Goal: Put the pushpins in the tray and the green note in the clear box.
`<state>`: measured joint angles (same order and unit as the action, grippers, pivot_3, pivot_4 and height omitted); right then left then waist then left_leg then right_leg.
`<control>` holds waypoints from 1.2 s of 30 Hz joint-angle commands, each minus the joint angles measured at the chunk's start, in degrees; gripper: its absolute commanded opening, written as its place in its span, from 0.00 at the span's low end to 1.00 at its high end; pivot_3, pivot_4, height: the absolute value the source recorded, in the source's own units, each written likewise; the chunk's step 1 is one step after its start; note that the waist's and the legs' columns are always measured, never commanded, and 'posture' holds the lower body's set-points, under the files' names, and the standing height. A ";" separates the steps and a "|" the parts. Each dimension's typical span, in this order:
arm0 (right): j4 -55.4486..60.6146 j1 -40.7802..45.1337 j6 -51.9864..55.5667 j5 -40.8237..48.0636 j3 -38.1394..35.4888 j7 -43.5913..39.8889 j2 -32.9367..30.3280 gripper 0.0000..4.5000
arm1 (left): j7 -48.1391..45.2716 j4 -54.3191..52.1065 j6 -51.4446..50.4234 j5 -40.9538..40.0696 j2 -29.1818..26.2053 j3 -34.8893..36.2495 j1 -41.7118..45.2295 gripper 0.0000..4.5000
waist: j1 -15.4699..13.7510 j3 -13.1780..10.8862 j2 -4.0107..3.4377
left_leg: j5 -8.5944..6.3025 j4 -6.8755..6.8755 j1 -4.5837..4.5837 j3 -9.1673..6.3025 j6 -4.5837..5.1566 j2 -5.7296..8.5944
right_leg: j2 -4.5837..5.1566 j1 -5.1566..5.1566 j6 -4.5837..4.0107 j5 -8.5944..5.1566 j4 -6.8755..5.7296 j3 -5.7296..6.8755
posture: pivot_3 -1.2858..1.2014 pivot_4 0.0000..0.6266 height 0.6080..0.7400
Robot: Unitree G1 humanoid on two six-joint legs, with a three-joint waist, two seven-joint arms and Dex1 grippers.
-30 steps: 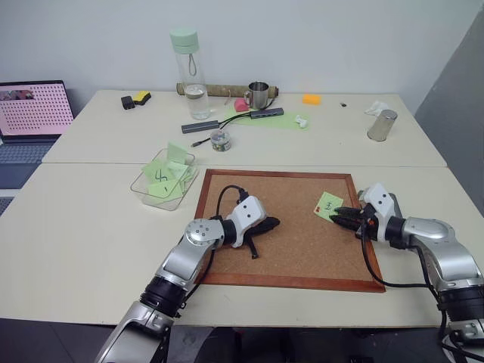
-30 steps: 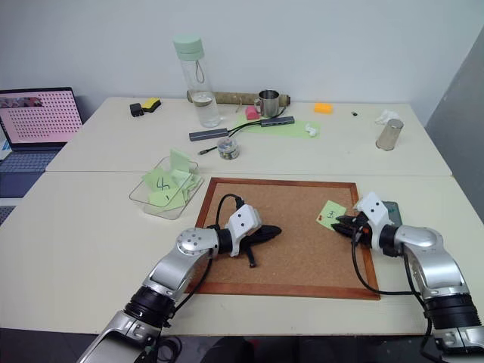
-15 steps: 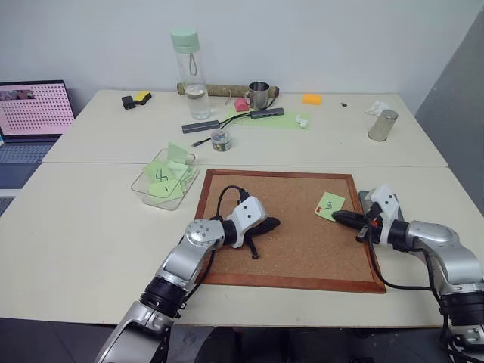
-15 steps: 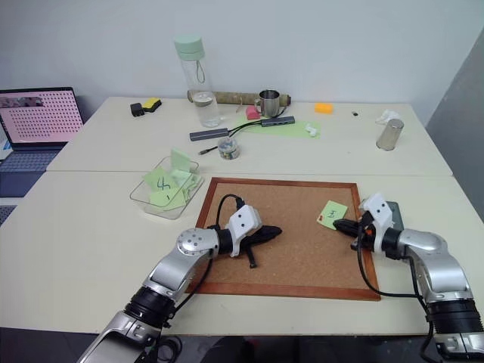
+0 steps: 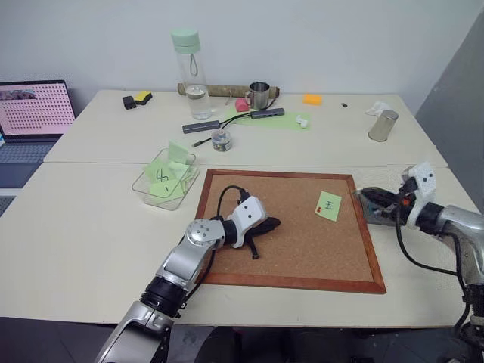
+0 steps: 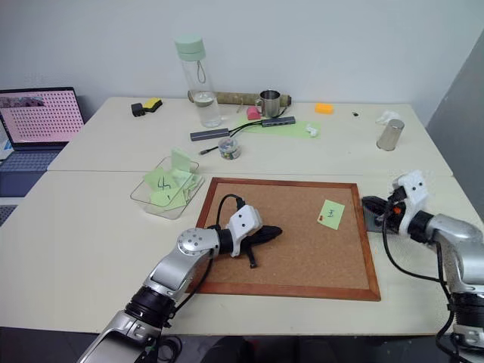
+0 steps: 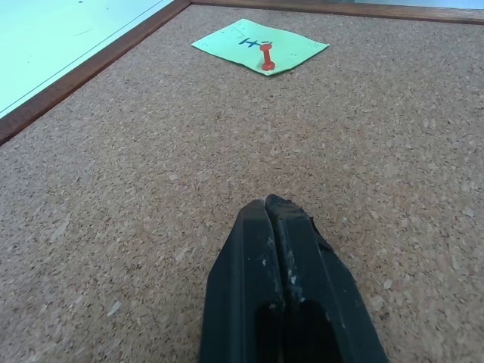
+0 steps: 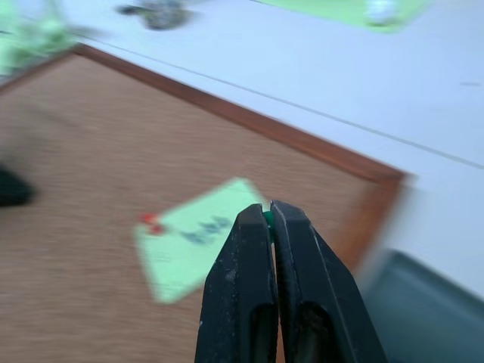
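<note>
Right gripper [image 8: 270, 215] clenched on a green pin [image 8: 268, 219] – a speck of green between the fingertips – held above the tray [image 6: 373, 213] just beside the corkboard's [image 5: 287, 227] right frame. Green note [image 5: 328, 205] lies on the corkboard near its right side, a red pin [image 7: 265, 59] stuck in it. Left gripper [image 7: 275, 208] clenched empty, resting on the cork mid-board. Clear box [image 5: 145, 189] with other notes sits on the worktop off the board's left corner.

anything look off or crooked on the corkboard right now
The light green square sticky note sits tilted on the wood-framed corkboard, held by a single red pushpin at one edge, so it hangs askew to the frame. Nothing looks spilled or damaged.
</note>
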<state>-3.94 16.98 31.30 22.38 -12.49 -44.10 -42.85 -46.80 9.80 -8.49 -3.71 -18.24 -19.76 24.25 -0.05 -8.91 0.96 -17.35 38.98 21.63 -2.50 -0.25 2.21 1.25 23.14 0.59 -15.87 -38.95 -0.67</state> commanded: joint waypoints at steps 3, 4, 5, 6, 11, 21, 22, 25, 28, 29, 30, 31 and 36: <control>-5.55 1.10 -1.30 -4.58 0.45 2.66 -1.41 0.12 | -0.30 1.81 -1.35 2.20 -0.62 -1.51 -1.55 0.00 | 0.01 0.02 -0.03 | 0.00 0.00 0.00 0.03 0.00 0.00 | 0.00 0.00 0.00 0.00 -0.01 -0.03 | 0.52 0.24 1.00; -6.25 1.29 -1.67 -5.14 0.64 2.78 -1.37 0.15 | -0.32 1.85 -1.29 2.23 -0.63 -1.51 -1.52 0.00 | 0.01 0.02 -0.03 | 0.00 0.00 0.00 0.03 0.00 0.00 | 0.00 0.00 0.00 0.00 -0.01 -0.02 | 0.52 0.24 1.00; -6.77 1.56 -1.91 -5.56 0.64 3.13 -1.25 0.22 | -0.34 1.86 -1.26 2.25 -0.66 -1.50 -1.50 0.00 | 0.01 0.02 -0.04 | 0.00 0.00 0.00 0.03 0.00 0.00 | 0.00 0.00 0.00 0.00 -0.01 -0.03 | 0.52 0.24 1.00; -7.21 1.87 -2.33 -5.91 0.59 3.30 -1.18 0.27 | -0.36 1.81 -1.25 2.28 -0.74 -1.47 -1.50 0.00 | 0.01 0.02 -0.04 | 0.00 0.00 0.00 0.03 0.00 0.00 | 0.00 0.00 0.00 0.00 -0.01 -0.03 | 0.52 0.24 1.00; -6.53 2.86 -2.75 -5.36 -0.18 2.18 -1.53 0.51 | -0.49 1.54 -1.31 2.35 -1.02 -1.35 -1.69 0.00 | 0.02 0.03 -0.05 | 0.00 0.00 -0.01 0.04 0.00 0.00 | 0.00 0.00 0.00 0.00 -0.01 -0.03 | 0.52 0.24 1.00; 8.73 -0.67 -5.98 -3.63 7.15 -7.15 -0.43 0.78 | -0.75 1.71 -1.03 2.31 -1.02 -1.45 -1.60 0.00 | 0.06 0.04 -0.04 | 0.00 -0.01 0.00 0.00 0.00 -0.01 | -0.02 0.00 0.00 0.00 -0.01 0.00 | 0.52 0.24 1.00; 9.50 -0.54 -6.08 -3.89 8.40 -6.75 0.60 0.78 | -0.77 1.74 -1.05 2.29 -0.99 -1.46 -1.52 0.00 | 0.06 0.04 -0.03 | 0.00 -0.01 -0.01 0.00 0.00 -0.01 | -0.02 -0.01 0.00 0.00 -0.01 0.00 | 0.52 0.24 1.00; 8.96 0.74 -7.41 -5.86 12.50 -6.04 3.44 0.78 | -0.82 1.69 -1.14 2.24 -0.83 -1.57 -1.38 0.00 | 0.06 0.04 -0.03 | 0.00 0.00 -0.02 0.00 0.00 -0.01 | -0.01 -0.02 0.00 0.00 -0.01 0.00 | 0.52 0.24 1.00; 4.88 2.94 -8.62 -6.80 13.74 -5.11 6.24 0.78 | -0.69 1.43 -1.29 2.25 -0.65 -1.70 -1.51 0.00 | 0.06 0.05 -0.02 | 0.00 0.00 -0.02 0.00 0.00 0.00 | -0.01 -0.01 0.00 0.00 -0.01 -0.01 | 0.52 0.24 1.00; 3.50 3.48 -9.14 -7.01 13.88 -5.12 6.77 0.78 | -0.65 1.28 -1.36 2.25 -0.64 -1.74 -1.61 0.00 | 0.06 0.05 -0.02 | 0.00 0.01 -0.02 -0.01 -0.01 0.00 | -0.01 0.00 0.00 0.00 -0.01 -0.01 | 0.52 0.24 1.00; 2.39 3.88 -9.71 -7.27 13.99 -5.16 7.18 0.78 | -0.63 1.13 -1.39 2.27 -0.65 -1.77 -1.76 0.00 | 0.06 0.05 -0.02 | 0.00 0.01 -0.03 0.00 -0.01 0.00 | -0.01 0.00 0.00 0.00 -0.01 -0.01 | 0.52 0.24 1.00; 1.32 4.25 -10.08 -7.28 13.98 -5.36 7.59 0.78 | -0.60 0.96 -1.44 2.28 -0.68 -1.80 -1.92 0.00 | 0.06 0.05 -0.02 | 0.00 0.01 -0.03 -0.01 -0.01 0.00 | -0.01 0.00 0.00 0.00 0.00 0.00 | 0.52 0.24 1.00; -3.48 5.83 -11.90 -6.94 13.40 -6.16 8.99 0.70 | -0.55 0.40 -1.82 2.22 -0.78 -1.75 -2.38 0.00 | 0.08 0.05 -0.02 | 0.01 0.00 -0.02 -0.01 -0.01 0.00 | -0.01 0.01 0.00 0.00 0.02 0.00 | 0.52 0.24 1.00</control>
<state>-6.75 21.53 21.32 14.87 2.27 -49.87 -34.25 -46.82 9.08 -8.42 -3.20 -18.43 -19.79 23.71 0.03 -8.86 0.94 -17.35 38.98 21.61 -2.52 -0.26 2.21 1.24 23.15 0.59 -15.88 -38.94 -0.66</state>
